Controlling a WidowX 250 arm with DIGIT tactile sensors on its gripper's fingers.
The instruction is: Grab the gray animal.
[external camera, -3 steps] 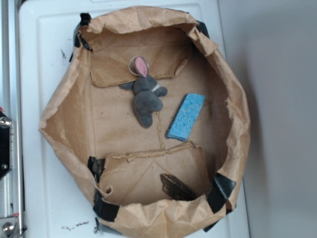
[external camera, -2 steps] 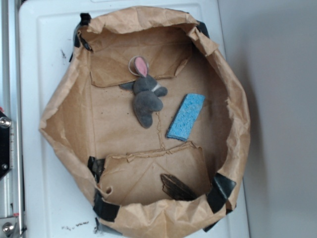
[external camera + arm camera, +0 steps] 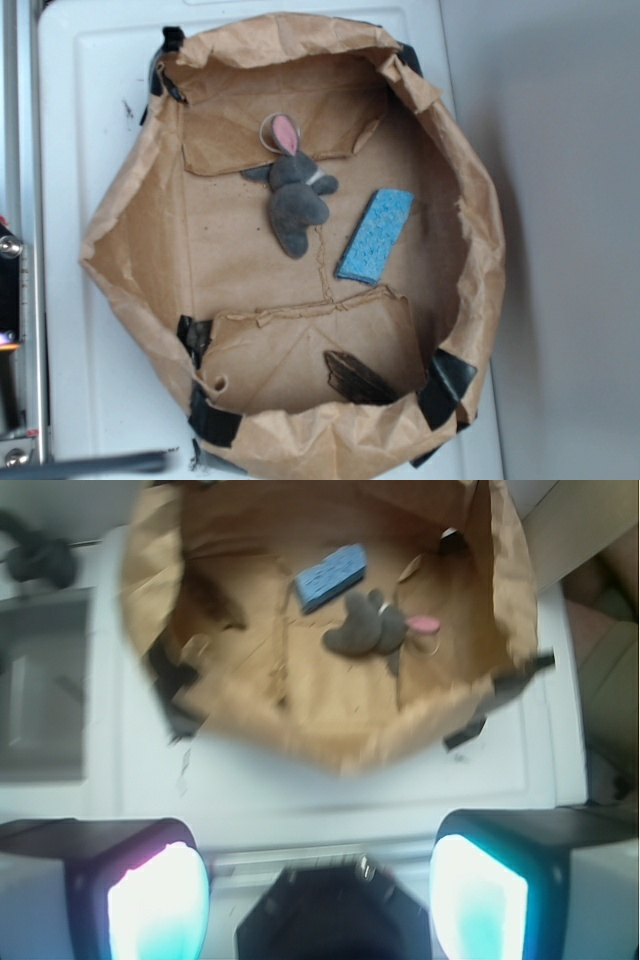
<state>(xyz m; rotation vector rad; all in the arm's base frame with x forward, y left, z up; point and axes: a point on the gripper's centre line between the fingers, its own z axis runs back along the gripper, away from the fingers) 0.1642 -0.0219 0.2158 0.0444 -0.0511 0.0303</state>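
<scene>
The gray animal point(image 3: 295, 200) is a dark-gray plush mouse with a pink-lined ear, lying flat on the floor of a shallow brown paper bag point(image 3: 118, 250), up and left of the middle. In the wrist view the gray animal point(image 3: 365, 630) shows far ahead inside the bag point(image 3: 340, 742). My gripper point(image 3: 318, 875) is well short of the bag, over the white surface. Its two lit fingers point(image 3: 160, 900) stand wide apart with nothing between them. In the exterior view a blurred dark bar of the arm point(image 3: 90, 463) shows at the bottom left, with a lit part of the gripper above it at the left edge.
A blue rectangular sponge point(image 3: 375, 235) lies just right of the toy. A dark flat scrap point(image 3: 355, 378) sits near the bag's lower wall. The bag's raised, crumpled rim has black tape patches point(image 3: 445, 385). It rests on a white appliance top point(image 3: 90, 100).
A blurred dark bar of the arm has come into the exterior view at the bottom left. The toy, sponge and bag have not moved.
</scene>
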